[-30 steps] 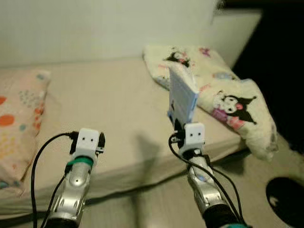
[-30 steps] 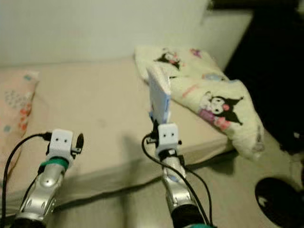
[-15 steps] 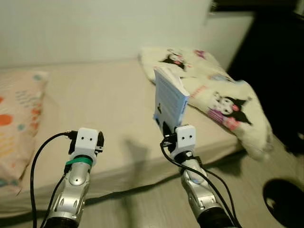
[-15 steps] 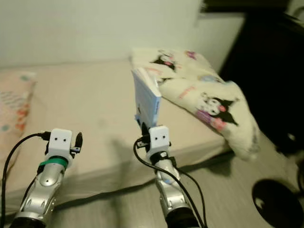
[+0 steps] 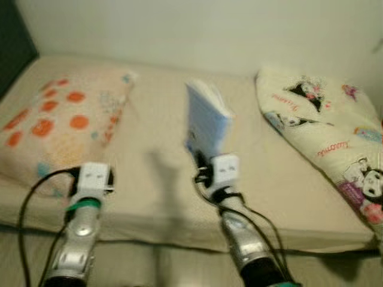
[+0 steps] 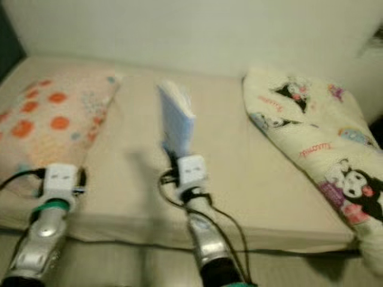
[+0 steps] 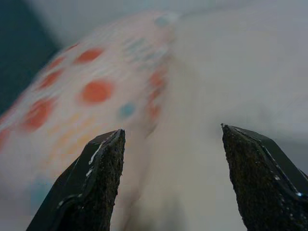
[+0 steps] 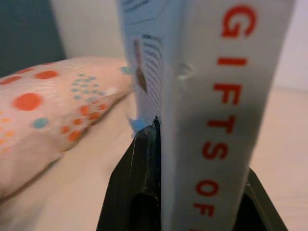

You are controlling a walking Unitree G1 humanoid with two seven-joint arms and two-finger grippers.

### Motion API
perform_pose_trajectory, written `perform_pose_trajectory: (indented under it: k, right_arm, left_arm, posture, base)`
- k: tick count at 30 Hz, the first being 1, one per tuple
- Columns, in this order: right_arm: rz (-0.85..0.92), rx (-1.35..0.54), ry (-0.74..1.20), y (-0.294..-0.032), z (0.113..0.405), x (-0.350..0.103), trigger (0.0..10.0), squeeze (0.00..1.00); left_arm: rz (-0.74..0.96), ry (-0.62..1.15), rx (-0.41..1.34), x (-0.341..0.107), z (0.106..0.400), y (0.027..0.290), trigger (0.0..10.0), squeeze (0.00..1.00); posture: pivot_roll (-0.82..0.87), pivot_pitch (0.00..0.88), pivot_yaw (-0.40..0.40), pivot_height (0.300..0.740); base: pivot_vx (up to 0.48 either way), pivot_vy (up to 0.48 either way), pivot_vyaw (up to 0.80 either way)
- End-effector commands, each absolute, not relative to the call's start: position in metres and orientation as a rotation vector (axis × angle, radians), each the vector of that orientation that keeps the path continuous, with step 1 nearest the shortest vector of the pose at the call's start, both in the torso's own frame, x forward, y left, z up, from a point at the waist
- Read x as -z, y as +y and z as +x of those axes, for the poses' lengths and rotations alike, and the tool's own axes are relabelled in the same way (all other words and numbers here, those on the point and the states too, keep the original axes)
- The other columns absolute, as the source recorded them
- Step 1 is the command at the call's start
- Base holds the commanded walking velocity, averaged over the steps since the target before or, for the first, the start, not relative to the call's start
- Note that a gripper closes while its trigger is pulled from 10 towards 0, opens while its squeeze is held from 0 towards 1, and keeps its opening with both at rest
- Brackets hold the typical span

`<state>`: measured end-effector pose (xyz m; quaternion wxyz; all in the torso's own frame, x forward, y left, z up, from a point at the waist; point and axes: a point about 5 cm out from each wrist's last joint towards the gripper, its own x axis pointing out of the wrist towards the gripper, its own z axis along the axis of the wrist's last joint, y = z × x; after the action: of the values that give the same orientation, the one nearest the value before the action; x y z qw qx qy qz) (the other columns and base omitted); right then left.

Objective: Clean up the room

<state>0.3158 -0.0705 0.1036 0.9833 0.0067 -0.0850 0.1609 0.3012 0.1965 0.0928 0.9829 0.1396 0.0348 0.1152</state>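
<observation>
Your right tool is clamping a light blue book, its two black fingers pressed against the covers at the book's lower end. The book is standing nearly upright above the tool, spine toward the wrist camera, where you can read red letters spelling "GIFTS OF" running along the spine. The head views are blurring the book, so that lettering is legible from the right wrist view alone. The right arm is reaching forward from the near edge of the picture, wrist raised, holding the book over the middle of the bed.

Your left tool is standing open, its two black fingers well apart with nothing between them. The left arm is angling up from the near left, with the tool over the near edge of the bed, just beside the polka-dot pillow. The left wrist view is showing that pillow's orange and blue dots close up, beyond the spread fingers, along with bare beige mattress.

On the right side of the bed a cream cartoon-print blanket is lying bunched, running from the far wall toward the near right corner. The book is sitting between the pillow and the blanket, touching neither.
</observation>
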Motion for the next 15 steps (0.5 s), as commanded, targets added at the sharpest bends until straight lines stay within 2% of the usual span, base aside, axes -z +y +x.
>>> perform_pose_trajectory:
  k: [1, 15]
  right_arm:
    - [0.03, -0.273, -0.185, -0.0829, 0.3176, -0.1063, 10.0, 0.0]
    - [0.026, -0.263, -0.174, -0.0866, 0.3188, -0.1048, 10.0, 0.0]
  left_arm:
    - [0.282, 0.085, -0.209, -0.088, 0.2999, 0.1887, 10.0, 0.0]
    - [0.278, 0.09, -0.146, -0.0864, 0.301, 0.1817, 10.0, 0.0]
  posture:
    - [0.11, 0.034, -0.031, 0.74]
    - [0.12, 0.029, -0.035, 0.74]
  base:
    - [0.0, 0.0, 0.0]
    - [0.0, 0.0, 0.0]
